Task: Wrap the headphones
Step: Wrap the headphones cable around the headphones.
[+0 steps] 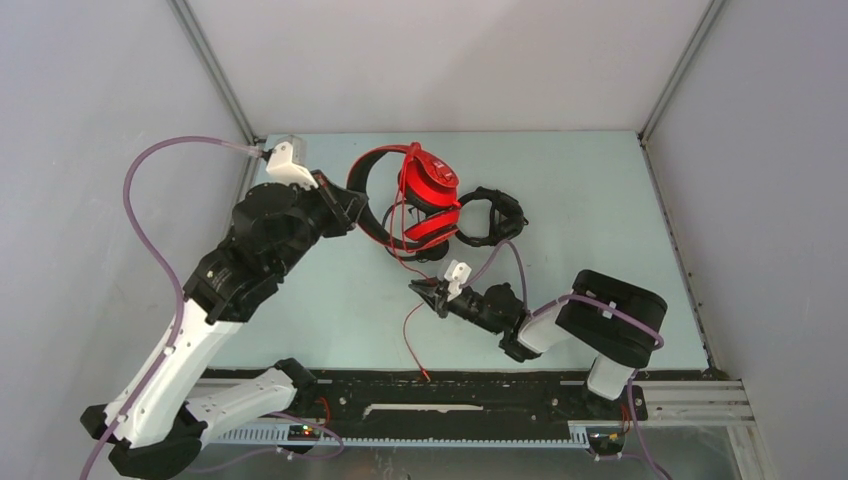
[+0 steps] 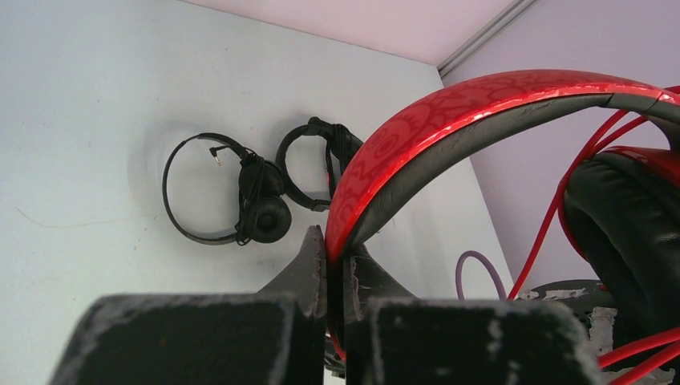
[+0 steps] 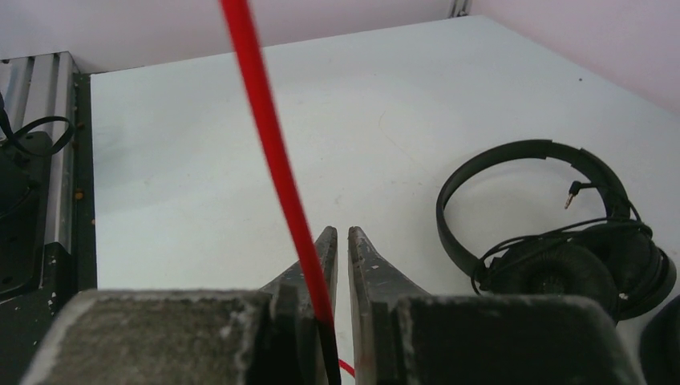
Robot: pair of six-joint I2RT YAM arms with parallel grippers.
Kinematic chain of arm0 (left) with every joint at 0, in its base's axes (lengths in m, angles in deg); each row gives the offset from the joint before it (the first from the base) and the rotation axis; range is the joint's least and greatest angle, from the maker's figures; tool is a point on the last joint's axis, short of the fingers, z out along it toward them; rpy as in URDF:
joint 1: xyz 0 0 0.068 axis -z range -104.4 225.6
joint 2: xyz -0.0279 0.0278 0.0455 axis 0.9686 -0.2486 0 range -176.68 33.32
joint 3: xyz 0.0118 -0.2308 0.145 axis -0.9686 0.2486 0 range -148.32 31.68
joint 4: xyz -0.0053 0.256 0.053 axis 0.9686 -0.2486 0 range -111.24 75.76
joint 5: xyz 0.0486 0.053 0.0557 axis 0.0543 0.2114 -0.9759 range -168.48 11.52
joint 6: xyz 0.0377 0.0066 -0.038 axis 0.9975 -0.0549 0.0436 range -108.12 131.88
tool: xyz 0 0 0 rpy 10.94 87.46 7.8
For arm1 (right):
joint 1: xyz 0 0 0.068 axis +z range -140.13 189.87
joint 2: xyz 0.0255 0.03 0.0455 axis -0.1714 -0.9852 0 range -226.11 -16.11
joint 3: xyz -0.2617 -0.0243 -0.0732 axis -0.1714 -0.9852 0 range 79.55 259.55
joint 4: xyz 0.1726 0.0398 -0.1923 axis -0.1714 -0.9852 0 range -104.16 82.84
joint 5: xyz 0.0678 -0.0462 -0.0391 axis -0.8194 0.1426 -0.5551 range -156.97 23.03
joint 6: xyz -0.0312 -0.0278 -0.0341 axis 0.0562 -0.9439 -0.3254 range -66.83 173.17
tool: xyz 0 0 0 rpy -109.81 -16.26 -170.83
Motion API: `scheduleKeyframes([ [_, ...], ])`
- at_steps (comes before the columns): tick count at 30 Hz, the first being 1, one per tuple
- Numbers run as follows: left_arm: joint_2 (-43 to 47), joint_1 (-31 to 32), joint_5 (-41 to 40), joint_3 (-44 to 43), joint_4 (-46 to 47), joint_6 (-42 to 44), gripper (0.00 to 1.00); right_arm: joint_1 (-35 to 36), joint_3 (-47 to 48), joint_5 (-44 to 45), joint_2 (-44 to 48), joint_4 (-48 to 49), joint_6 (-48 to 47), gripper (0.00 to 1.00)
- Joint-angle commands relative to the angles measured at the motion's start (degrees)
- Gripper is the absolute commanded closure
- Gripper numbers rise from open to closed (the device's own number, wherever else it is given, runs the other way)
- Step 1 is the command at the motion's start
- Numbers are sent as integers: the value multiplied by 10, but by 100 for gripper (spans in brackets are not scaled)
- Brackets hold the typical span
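Left wrist view: left gripper (image 2: pixel 333 255) has its jaws closed tight on the headband (image 2: pixel 481 103) of the red headset (image 1: pixel 430 188), the band rising out of the jaws and arching up to the right. Its black ear pad (image 2: pixel 625 228) sits right of the jaws with loops of red cable (image 2: pixel 561 200) beside it. Beyond the jaws on the table (image 2: pixel 96 120) lie a slim black headset (image 2: pixel 240 196), and just right of it a second black headset (image 2: pixel 314 160), partly hidden by the red band. Right wrist view: right gripper (image 3: pixel 342 237) has its jaws nearly together, a thin gap at the tips, with the red cable pinched between them lower down and running up and left out of the jaws. The slim black headset lies ahead and right of these jaws, plug end resting inside its band. Top view: cable runs from the red headset to the right jaws, then trails toward the near edge.
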Motion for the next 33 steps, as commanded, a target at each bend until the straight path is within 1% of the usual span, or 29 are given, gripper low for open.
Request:
scheduleKeyframes([
  [1, 5, -2, 14, -72, 17, 7, 100, -15, -17, -11, -7, 57, 19, 95],
  [2, 3, -2, 14, -78, 9, 15, 100, -18, -20, -16, -3, 57, 19, 100],
  [5, -3, -3, 13, -94, -8, 45, 100, -38, -34, -36, 14, 57, 53, 100],
  [8, -8, -6, -9, -114, -27, 65, 100, -69, -48, -50, 31, 57, 88, 100],
  [14, 0, -28, -15, -131, -25, 77, 100, -84, -64, -48, 47, 56, 99, 100],
  [19, -5, -43, 12, -150, -34, 67, 100, -90, -63, -47, 47, 56, 109, 100],
  [23, -3, -57, 28, -152, -38, 37, 100, -98, -65, -43, 48, 56, 118, 100],
  [27, -1, -63, 45, -152, -34, 31, 100, -99, -64, -40, 47, 56, 122, 100],
  [30, -4, -63, 79, -148, -23, 56, 100, -102, -60, -50, 53, 51, 135, 100],
  [33, -14, -66, 132, -147, -31, 136, 100, -117, -46, -77, 78, -6, 168, 100],
])
